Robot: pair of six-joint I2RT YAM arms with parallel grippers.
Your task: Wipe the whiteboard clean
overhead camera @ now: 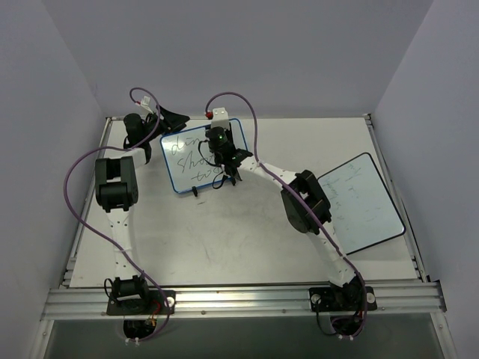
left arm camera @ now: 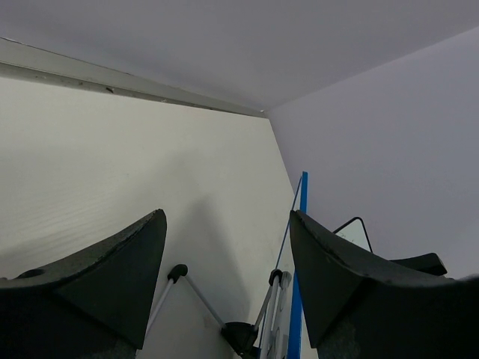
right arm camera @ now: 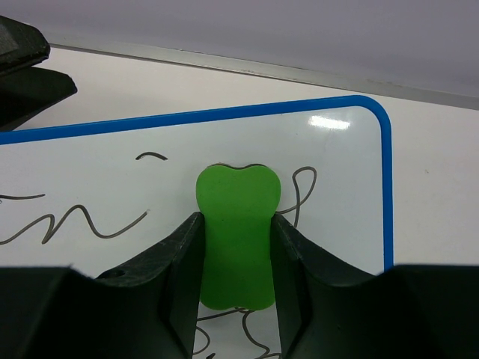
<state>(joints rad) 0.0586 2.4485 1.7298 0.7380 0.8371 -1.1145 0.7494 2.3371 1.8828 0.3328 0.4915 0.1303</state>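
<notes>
Eraser [right arm camera: 236, 196] in R claw [right arm camera: 236, 224] over whiteboard [right arm camera: 340, 187], wrist cam only

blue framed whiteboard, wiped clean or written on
Written on: black handwriting crosses the whiteboard, and strokes show beside the green eraser in the right gripper.

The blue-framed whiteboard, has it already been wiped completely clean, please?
No, black handwriting shows on the whiteboard face on both sides of the green eraser held by the right gripper.

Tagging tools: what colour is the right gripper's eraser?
Bright green eraser; right wrist view.
</notes>
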